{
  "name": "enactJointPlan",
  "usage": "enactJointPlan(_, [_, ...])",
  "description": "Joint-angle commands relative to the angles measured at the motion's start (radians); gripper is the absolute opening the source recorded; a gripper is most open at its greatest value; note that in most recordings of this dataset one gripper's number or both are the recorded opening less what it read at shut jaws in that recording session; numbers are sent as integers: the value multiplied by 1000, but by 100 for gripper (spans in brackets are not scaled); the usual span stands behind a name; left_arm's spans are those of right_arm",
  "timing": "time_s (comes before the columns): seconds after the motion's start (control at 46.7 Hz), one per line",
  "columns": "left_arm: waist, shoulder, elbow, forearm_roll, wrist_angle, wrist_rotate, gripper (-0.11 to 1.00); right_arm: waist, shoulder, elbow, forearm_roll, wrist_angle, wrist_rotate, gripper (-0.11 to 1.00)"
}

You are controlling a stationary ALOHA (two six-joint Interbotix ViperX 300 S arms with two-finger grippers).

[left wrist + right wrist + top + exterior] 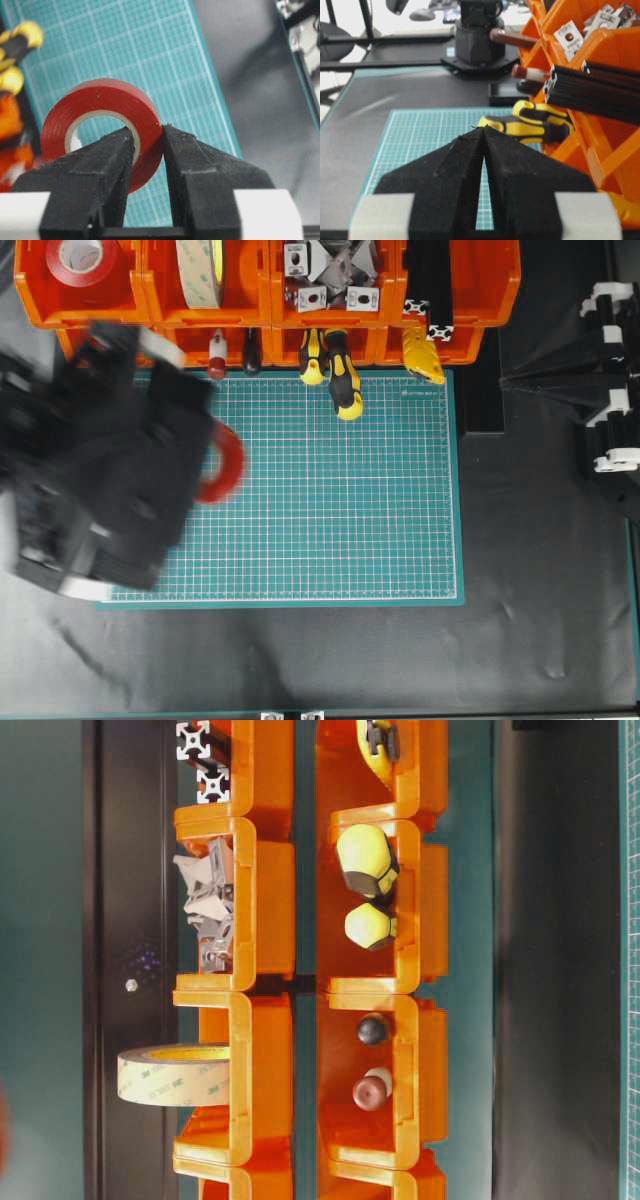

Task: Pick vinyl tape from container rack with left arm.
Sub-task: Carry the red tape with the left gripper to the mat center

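Note:
The vinyl tape point(100, 92), a small glossy red roll with a pale core, is held roughly flat between the fingers of my left gripper point(148, 129). One finger sits inside the ring and the other against its outer face. In the overhead view the left arm point(100, 460) is blurred over the left side of the green mat point(340, 490), with the red tape point(228, 455) jutting out to its right. The tape is held off the mat, clear of the orange container rack point(265, 290). My right gripper point(484, 127) is shut with nothing in it, its tips touching.
The rack's bins hold a bigger red roll point(80, 260), a cream tape roll point(200, 270), metal brackets point(330, 270) and black profiles point(430, 280). Yellow-black screwdriver handles point(340, 370) stick out over the mat's far edge. The right arm point(610, 390) rests at the right edge.

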Motion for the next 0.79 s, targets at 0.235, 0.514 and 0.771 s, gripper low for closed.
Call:
enactJointPlan(0.235, [-3,14,333,0,-454,-18,18,-2,-35,-31,2,35,3,0])
enactJointPlan(0.514, [18,112,428,0,-497,-49,18,-2,-41,-35,5,35,5,0])
enactJointPlan(0.771, [41,193,431,0,-508,-41,18,-2,-41,-35,12,34,5,0])
